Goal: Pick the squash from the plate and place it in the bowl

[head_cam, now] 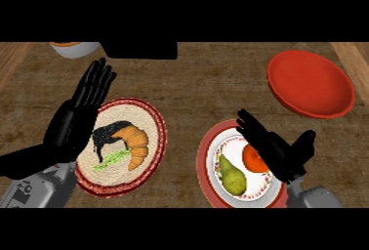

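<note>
Right forearm [315,197], grey, enters at the worktop's [209,93] near edge, right of centre. Left forearm [36,188] enters at the near left corner.

Right hand [279,149]: black, fingers straight and slightly spread, thumb standing off to the right. Holds nothing. It sits over the right part of the red-rimmed plate [209,171] and covers part of that rim. Cannot tell whether it touches the plate or what lies on it.

Squash [232,177]: pear-shaped, yellow-green, lying on the plate's white centre, narrow end toward the far edge. It is clear of the hand. Just beside it on the right is a round orange-red fruit [254,159], partly hidden by the fingers [252,128].

Bowl [311,84]: red, toward the far right corner, well apart from the plate. Nothing visible inside it.

Left hand [72,127]: open, fingers straight and pointing to the far edge, resting at the left rim of a woven plate [148,114] with a red border. On that plate are a croissant [134,142], a black item [108,134] and a green strip [113,158].

Far left corner: pale cup [73,49]; next to it a black block [140,50].
</note>
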`<state>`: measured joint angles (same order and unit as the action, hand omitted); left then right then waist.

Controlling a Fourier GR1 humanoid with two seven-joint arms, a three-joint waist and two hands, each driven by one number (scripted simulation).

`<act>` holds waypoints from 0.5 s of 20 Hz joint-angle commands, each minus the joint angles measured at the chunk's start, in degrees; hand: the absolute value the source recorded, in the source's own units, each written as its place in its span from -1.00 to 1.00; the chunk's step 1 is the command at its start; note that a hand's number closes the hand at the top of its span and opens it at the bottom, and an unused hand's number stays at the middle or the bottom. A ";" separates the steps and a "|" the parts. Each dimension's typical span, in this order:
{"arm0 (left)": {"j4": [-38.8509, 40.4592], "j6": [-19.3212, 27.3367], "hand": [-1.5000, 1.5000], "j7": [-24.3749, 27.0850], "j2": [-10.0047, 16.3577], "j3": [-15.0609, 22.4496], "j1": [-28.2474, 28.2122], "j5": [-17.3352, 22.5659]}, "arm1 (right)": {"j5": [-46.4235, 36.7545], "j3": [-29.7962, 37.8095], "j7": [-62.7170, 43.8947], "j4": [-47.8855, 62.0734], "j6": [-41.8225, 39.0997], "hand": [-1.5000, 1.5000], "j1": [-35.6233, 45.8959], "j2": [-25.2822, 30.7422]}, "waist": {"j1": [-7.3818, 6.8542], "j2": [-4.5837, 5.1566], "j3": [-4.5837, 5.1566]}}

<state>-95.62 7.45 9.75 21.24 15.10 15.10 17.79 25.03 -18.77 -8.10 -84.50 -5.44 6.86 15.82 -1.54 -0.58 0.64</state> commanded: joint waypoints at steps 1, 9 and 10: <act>0.39 -0.09 0.00 1.53 1.98 -3.76 -4.51 0.07 | 1.35 -2.56 0.33 -3.69 -6.77 -1.00 0.84 0.18 | 0.92 0.48 -0.63; 7.96 6.48 0.00 -5.07 6.72 -14.47 -5.20 1.98 | -17.51 -7.51 17.43 -20.63 -8.39 -1.00 5.86 1.25 | 2.97 -0.70 -0.76; 8.05 7.05 0.00 -5.01 6.41 -14.25 -5.69 1.44 | -19.94 -8.15 21.58 -21.78 -8.28 -1.00 3.07 1.89 | 3.17 -0.37 -0.80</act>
<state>-89.54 12.87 6.42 25.98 4.61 10.94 18.36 14.73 -26.95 3.27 -100.61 -16.66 13.81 16.30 -0.65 -1.31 0.06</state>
